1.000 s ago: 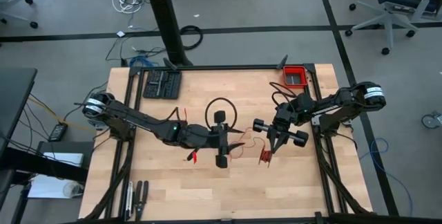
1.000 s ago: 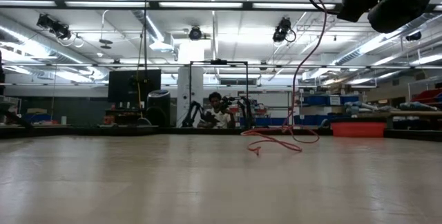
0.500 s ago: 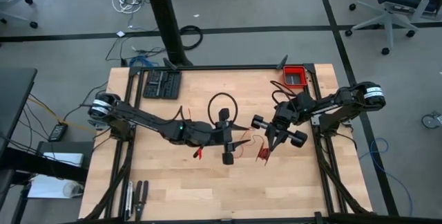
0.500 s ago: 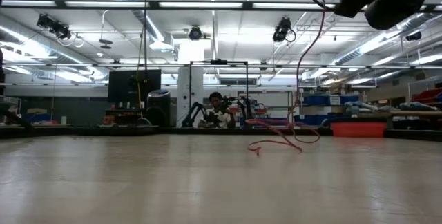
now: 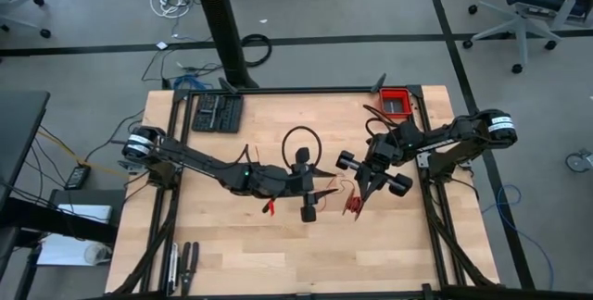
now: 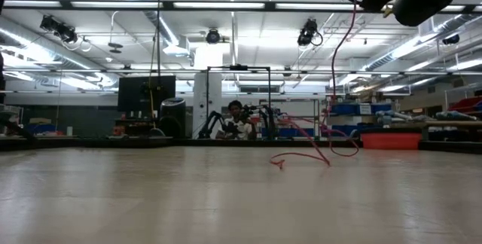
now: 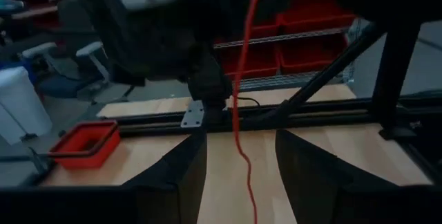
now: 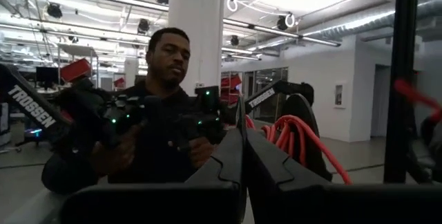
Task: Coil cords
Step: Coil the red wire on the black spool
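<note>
The wooden desk (image 5: 232,254) has a black frame along its edges, and the widest bare stretch lies along its near side and left half, where neither arm reaches. A black keyboard-like pad (image 5: 216,112) lies at the far left corner, and a black cable loop (image 5: 298,140) sits near the far middle. At the far right corner stands a red bin (image 5: 397,102); what it holds, if anything, is hard to make out from above.

The left claw (image 5: 326,192) reaches toward the desk's middle with its fingers partly open and nothing pinched; in the left wrist view the red cord (image 7: 242,106) hangs down between them. The right claw (image 5: 359,200) hovers just beside it, right of centre, fingers clenched together, with the strand apparently caught there. In the low view the cord (image 6: 331,86) drops from that claw above and ends in loose loops on the desk surface, with a small red bundle (image 5: 353,207) held in the right claw's fingertips.
</note>
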